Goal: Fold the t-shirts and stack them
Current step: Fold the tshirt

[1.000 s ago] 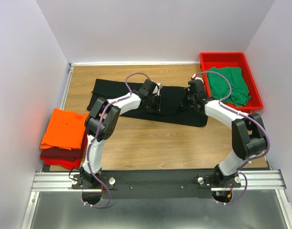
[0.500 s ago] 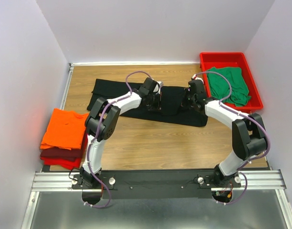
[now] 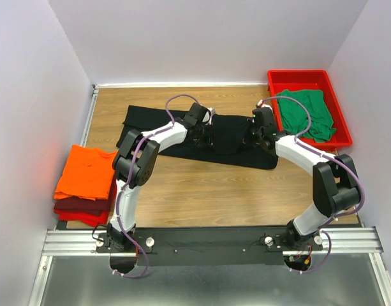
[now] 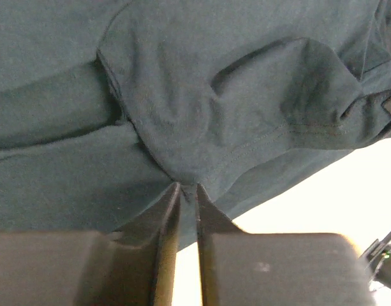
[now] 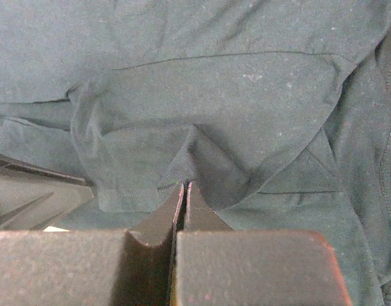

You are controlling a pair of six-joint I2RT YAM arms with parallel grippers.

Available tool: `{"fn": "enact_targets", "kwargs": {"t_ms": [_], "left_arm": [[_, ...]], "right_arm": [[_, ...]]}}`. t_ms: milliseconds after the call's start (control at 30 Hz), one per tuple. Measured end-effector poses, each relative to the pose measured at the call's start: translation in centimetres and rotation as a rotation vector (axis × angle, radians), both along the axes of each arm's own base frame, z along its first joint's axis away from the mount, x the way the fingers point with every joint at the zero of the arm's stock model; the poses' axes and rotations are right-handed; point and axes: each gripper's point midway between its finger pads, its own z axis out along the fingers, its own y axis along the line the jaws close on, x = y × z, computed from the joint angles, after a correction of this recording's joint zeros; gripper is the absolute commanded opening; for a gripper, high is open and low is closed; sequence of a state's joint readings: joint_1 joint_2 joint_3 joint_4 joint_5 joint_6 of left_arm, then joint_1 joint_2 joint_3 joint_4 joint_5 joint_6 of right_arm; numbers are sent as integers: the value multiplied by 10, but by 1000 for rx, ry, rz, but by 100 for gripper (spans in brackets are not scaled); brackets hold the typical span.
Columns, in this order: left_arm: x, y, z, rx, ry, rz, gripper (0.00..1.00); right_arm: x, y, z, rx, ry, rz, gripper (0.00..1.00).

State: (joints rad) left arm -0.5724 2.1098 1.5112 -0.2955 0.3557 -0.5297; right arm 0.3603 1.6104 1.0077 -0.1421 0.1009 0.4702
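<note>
A large black t-shirt [image 3: 150,131] lies spread across the far half of the table. My left gripper [image 3: 206,135] is at its middle, and in the left wrist view that gripper [image 4: 187,187] is shut on a raised fold of the black cloth [image 4: 182,95]. My right gripper [image 3: 251,137] is near the shirt's right end. Seen from the right wrist, this gripper [image 5: 184,185] pinches a peak of the black cloth [image 5: 214,95]. A folded orange t-shirt [image 3: 87,171] tops a dark red one [image 3: 80,205] at the left edge. The green t-shirt [image 3: 307,113] lies crumpled in the tray.
A rigid red tray [image 3: 300,80] stands at the back right corner against the right wall. White walls close in the left, back and right sides. Bare wood table [image 3: 214,191] lies between the black shirt and the arms' base rail [image 3: 208,242].
My left gripper has shifted slightly toward the far side and closed on the black cloth. The right arm has hardly moved.
</note>
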Motion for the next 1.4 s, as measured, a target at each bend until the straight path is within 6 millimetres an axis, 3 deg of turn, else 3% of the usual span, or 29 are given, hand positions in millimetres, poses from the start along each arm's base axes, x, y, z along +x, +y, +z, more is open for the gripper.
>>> {"fn": "enact_targets", "kwargs": {"t_ms": [233,500,900,1100,1400], "left_arm": [[-5,-3,-3,3,7,-9,39],[-8,-6,-3,2,9,-13,40],[-10,-12,-1,-1,10,-16,33],[-5,-12,-1,9,-2,-4,40],[-5,-7,-6,36,2,11,42]], "right_arm": [[-2,-1,-2,-3,9,0,3],[-2,-1,-2,-4,11,0,3],[-3,-1,-2,-5,12,0,3],[-3,-1,-2,-5,13,0,3],[-3,-1,-2,-5,13,0,3]]}}
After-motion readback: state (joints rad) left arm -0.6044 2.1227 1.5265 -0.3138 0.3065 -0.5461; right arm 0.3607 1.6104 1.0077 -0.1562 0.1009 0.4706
